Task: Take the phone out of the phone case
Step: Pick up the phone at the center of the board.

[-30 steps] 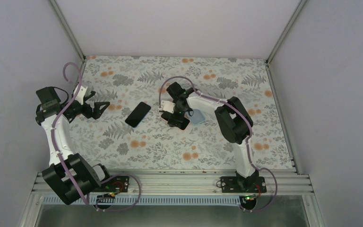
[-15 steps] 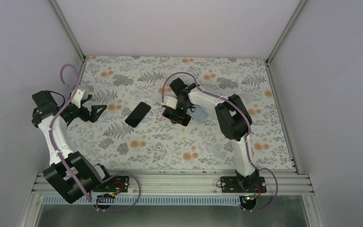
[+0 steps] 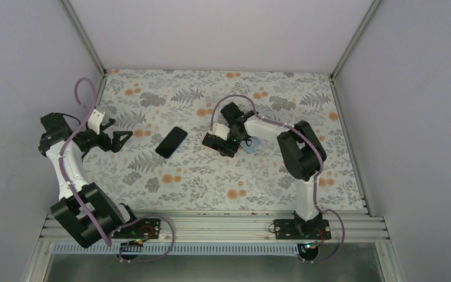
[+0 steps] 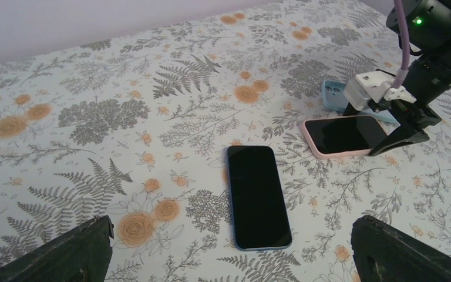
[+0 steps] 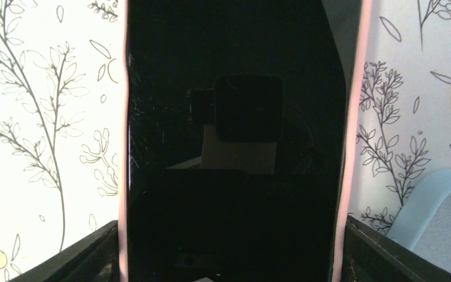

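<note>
Bench: tabletop covered in a floral print of grey ferns and orange blooms (image 4: 64, 164).
Task phone: black-screened rectangular phone (image 4: 343, 134), face up and lying flat on the bench, near the centre.
Its case: pale pink soft case (image 4: 329, 154), wrapped around the phone's edges with the phone seated inside.
My right pincer (image 3: 222, 143): lowered over the cased phone. My fingers (image 5: 64, 258) are spread to its width, one close against each long pink edge. I cannot tell whether they press on it.
My left pincer (image 3: 119, 130): spread wide with nothing between the fingers. It hovers over the left part of the bench, well apart from both phones.
Other phone: black phone with a thin blue rim (image 4: 257, 197), face up left of the middle of the bench.
Other case: light blue phone case (image 4: 333, 94), just beside the pink one, on the side away from the blue-rimmed phone.
</note>
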Motion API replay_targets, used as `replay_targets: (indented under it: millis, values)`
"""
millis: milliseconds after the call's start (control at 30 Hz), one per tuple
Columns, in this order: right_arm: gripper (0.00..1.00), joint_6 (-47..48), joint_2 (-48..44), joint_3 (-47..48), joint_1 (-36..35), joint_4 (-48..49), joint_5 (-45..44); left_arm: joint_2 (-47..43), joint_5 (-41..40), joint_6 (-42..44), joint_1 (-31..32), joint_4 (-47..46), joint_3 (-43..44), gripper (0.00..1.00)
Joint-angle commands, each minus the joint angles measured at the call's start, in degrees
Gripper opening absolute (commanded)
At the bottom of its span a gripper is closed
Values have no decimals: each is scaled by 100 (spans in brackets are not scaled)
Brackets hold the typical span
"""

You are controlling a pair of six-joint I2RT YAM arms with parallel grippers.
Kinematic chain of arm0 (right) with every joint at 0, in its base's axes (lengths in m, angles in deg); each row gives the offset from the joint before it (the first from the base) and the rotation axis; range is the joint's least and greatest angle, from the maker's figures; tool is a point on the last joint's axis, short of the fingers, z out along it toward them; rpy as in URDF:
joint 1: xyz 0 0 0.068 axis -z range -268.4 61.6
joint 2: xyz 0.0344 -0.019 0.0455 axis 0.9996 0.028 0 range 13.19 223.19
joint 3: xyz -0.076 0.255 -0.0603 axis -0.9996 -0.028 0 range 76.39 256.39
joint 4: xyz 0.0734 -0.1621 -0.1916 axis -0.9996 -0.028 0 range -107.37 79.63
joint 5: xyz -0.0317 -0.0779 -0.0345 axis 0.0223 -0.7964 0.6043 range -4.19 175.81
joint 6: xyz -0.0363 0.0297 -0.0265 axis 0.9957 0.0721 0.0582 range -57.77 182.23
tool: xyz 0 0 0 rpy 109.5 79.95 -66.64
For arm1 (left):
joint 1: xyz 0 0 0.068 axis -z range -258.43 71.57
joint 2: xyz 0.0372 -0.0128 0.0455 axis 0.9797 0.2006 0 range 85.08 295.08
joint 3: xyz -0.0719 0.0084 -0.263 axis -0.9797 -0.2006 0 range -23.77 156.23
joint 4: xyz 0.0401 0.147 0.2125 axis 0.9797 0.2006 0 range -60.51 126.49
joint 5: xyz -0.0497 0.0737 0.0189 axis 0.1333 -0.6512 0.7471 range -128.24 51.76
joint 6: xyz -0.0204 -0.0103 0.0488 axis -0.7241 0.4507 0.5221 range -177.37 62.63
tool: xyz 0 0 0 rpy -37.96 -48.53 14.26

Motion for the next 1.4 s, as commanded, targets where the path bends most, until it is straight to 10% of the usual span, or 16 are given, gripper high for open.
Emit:
replay_targets:
  millis: [0,400,1000,1367]
  values:
    - [77,-312,646,-784,52,-916,-281,13,152,6,-19,-144,226,100]
    - [61,-205,-134,-276,37,-469,-371,894,-1340,-1462,1854,-527,948,100]
    - [58,-133,-905,1367,-686,-939,-629,5017,1019,-917,3613,2399,3791,100]
    - [58,-157,-399,2184,-1226,-1027,-726,5301,1072,-1042,3789,2531,3974,99]
